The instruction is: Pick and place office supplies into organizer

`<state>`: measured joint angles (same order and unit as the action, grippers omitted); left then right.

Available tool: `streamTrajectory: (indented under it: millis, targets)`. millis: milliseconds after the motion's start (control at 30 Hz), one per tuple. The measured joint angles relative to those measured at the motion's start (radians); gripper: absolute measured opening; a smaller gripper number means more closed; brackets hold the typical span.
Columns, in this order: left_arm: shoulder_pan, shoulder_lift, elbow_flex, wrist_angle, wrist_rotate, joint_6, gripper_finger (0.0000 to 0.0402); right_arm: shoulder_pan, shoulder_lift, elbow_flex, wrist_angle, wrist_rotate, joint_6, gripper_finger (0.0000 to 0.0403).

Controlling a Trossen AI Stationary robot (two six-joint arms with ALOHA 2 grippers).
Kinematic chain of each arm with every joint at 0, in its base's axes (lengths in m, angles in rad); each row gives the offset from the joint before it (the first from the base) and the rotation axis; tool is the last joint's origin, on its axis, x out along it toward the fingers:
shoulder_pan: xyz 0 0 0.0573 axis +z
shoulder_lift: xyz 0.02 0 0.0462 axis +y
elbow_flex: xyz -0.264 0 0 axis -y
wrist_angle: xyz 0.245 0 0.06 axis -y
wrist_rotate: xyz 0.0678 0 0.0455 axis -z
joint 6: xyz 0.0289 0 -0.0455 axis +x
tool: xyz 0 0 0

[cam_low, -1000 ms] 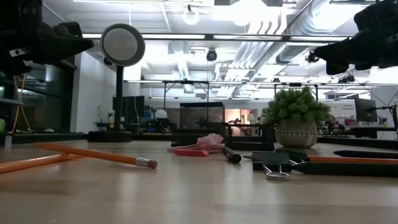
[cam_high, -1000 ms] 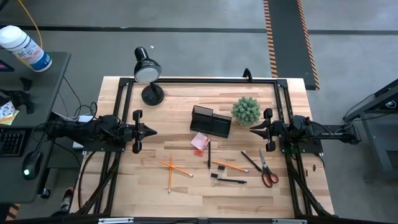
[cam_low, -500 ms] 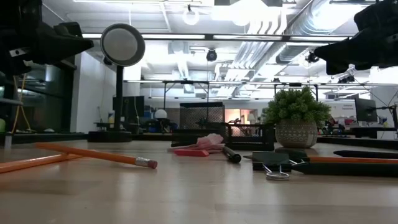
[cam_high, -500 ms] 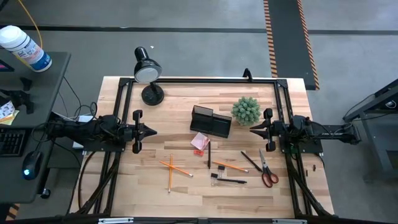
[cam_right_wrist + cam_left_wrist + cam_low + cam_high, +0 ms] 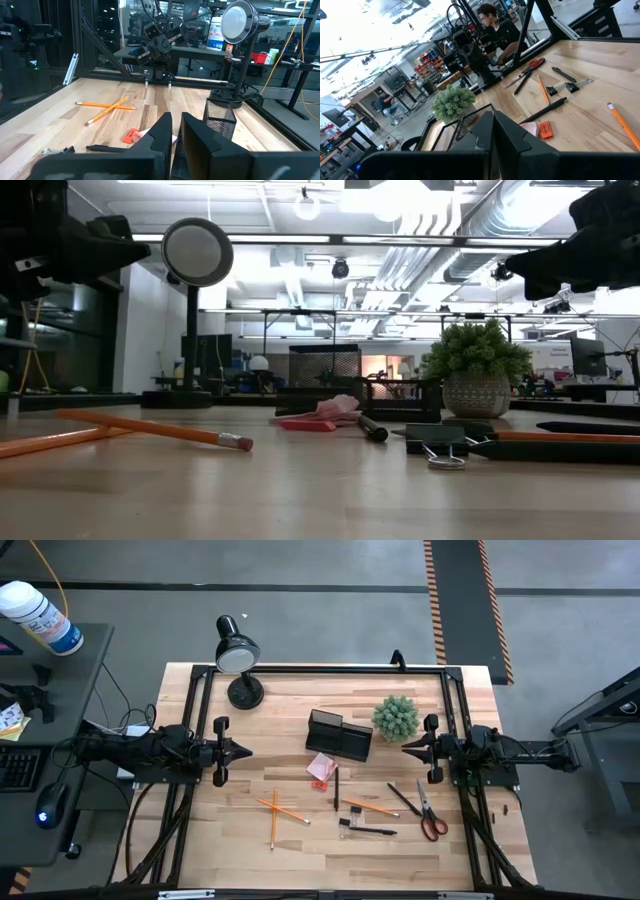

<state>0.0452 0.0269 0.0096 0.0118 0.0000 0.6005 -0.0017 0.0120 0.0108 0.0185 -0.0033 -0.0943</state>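
Office supplies, from orange wooden pencils [image 5: 280,809] to red-handled scissors [image 5: 428,814], lie unpicked near the black mesh organizer [image 5: 339,735], while the left gripper [image 5: 240,750] and right gripper [image 5: 408,748] wait with fingers nearly together, so a first reach comes next.

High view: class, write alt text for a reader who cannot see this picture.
Seen from above, a wooden table holds a black organizer at its centre, with pencils, pens, a pink sticky-note pad and red-handled scissors loose in front of it. The left end effector and right end effector wait at either side, holding nothing.
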Motion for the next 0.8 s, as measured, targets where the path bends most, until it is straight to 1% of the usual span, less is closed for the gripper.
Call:
streamTrajectory:
  millis: [800]
  targets:
    - [0.0, 0.0, 0.0, 0.0, 0.0, 0.0, 0.0003, 0.0, 0.0, 0.0, 0.0, 0.0, 0.0, 0.0038]
